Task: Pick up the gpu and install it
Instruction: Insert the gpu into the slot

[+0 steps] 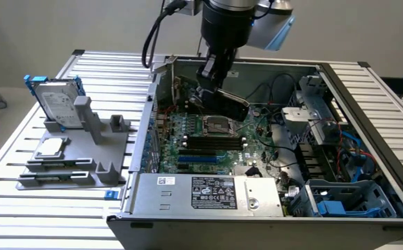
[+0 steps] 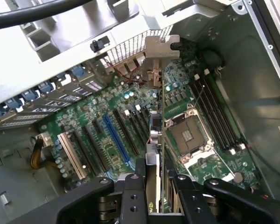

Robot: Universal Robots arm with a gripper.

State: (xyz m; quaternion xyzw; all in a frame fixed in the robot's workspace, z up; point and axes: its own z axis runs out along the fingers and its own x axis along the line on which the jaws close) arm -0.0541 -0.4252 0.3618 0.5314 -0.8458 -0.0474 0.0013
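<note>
Wrist view shows the fingers (image 2: 133, 193) clamped on the gpu (image 2: 155, 133), held edge-on above the motherboard (image 2: 112, 100) inside the computer case (image 1: 257, 234).

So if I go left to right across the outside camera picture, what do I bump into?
Silver hard drive with blue rails → short grey post → gpu held in the robot's jaws above the green motherboard → blue plastic clip in the case corner.
</note>
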